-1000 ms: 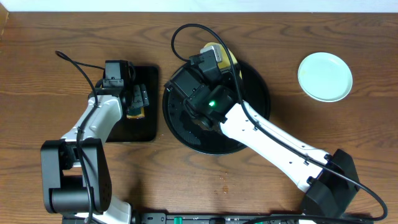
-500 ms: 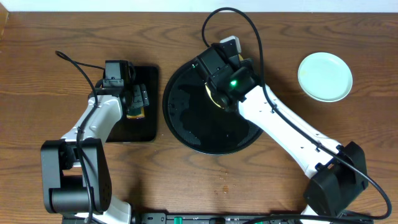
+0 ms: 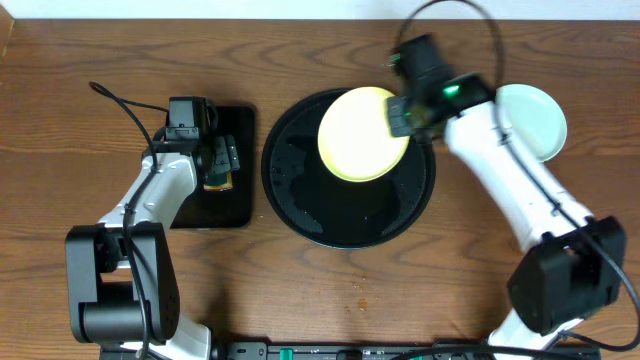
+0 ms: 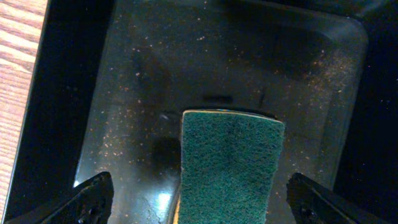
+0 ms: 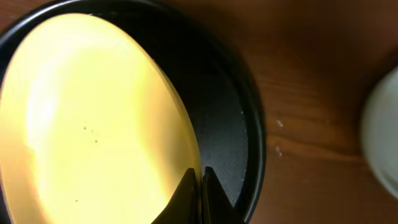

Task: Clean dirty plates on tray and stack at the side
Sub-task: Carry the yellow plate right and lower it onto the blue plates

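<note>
The pale yellow plate (image 3: 360, 135) hangs over the back right part of the round black tray (image 3: 300, 205). My right gripper (image 3: 405, 115) is shut on the plate's right rim. In the right wrist view the jaws (image 5: 200, 180) pinch the yellow plate's edge (image 5: 93, 118) above the tray's rim (image 5: 252, 155). One mint-green plate (image 3: 535, 120) lies on the table to the right, partly behind my right arm, and shows blurred in the right wrist view (image 5: 382, 130). My left gripper (image 3: 215, 160) is open, its fingers (image 4: 199, 202) either side of a green sponge (image 4: 230, 162).
The sponge lies in a small rectangular black tray (image 3: 225, 205) left of the round tray. The round tray's floor shows wet glints. The wooden table (image 3: 330, 300) runs on in front of both trays.
My right arm turned its gripper and moved it a little right over the tray's back, carrying the yellow plate, which now shows face up. The left arm has not moved.
</note>
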Robot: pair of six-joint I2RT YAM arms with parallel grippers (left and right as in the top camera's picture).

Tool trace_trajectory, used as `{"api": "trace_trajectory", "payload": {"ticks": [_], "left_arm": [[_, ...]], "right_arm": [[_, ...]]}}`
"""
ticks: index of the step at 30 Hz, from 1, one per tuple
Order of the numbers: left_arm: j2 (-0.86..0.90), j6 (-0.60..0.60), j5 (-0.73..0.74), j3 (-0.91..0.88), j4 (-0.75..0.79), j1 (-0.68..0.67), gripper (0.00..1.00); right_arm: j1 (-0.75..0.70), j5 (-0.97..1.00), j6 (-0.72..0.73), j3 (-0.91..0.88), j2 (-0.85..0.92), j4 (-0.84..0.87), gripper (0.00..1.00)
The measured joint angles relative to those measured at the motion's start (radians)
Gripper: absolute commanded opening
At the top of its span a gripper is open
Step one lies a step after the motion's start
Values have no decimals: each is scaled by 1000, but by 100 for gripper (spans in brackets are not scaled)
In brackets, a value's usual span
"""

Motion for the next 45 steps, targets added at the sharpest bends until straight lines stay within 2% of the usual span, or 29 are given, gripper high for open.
{"api": "trace_trajectory", "payload": {"ticks": [6,11,25,32,36,37,39,40,45], "left_arm": [[0,0,0,0,0,0,89],[0,0,0,0,0,0,89],[0,0,0,0,0,0,89],[0,0,0,0,0,0,89],[0,0,0,0,0,0,89],[0,0,0,0,0,0,89],[0,0,0,0,0,0,89],[0,0,0,0,0,0,89],[0,0,0,0,0,0,89]], "right_arm": [[-124,-259,-82,-8,0,-8,1],[-233,-333,-111,-16,0,16,1],[-689,-305,-92,-45,0,150,1],[-804,-294,-27,-155,0,284,1],[-820,-288,3,-224,0,366,1],[-820,-289,7,-239,0,384,7],[-819,-291,13,-269,0,420,37],[-819,-294,18,-283,0,435,47],[-819,-293,32,-321,0,484,59]]}}
